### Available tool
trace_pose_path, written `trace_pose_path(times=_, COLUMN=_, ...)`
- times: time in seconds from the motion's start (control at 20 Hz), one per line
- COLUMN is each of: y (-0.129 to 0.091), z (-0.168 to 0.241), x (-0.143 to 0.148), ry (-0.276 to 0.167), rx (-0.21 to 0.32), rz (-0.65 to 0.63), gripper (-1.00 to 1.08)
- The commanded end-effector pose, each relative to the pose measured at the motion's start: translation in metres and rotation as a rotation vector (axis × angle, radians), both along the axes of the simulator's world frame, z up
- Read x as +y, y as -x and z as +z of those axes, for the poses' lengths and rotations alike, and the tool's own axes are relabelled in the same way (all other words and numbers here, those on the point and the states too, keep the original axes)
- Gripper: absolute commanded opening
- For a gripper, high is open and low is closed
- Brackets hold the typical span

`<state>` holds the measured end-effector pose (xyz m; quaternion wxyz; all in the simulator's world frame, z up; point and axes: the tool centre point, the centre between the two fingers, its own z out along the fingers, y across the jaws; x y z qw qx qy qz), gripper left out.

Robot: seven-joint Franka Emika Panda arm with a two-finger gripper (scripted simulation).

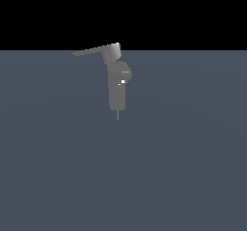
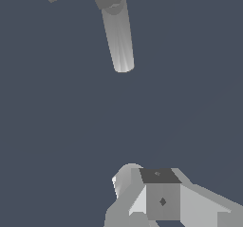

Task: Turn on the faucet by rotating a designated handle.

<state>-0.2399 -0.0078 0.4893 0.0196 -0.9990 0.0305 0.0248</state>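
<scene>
Floor: flat, uniform slate blue-grey, fills lower part of exterior view. Backdrop: plain black band directly above floor, meeting it at straight horizon.

We find no text, label, brand, number or sign to read in either view. The faucet and its handle are plain matte grey with no markings, and the grey surface around them is bare of any print.
</scene>
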Motion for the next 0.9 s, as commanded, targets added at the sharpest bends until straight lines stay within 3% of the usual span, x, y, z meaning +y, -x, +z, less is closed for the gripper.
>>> trace_pose_path(times=0.0, y=-0.007, z=0.001, x=0.001, ry=0.003, rx=0.004, rz=-0.026, gripper=-1.0)
trace_pose_path(times=0.35, y=-0.039, z=0.003, x=0.007, ry=0.016, rx=0.02, rz=-0.138, gripper=-1.0)
trace_pose_path(times=0.85, y=-0.103, z=-0.002, x=0.023, ry=0.044, rx=0.049, rz=-0.351, gripper=-1.0)
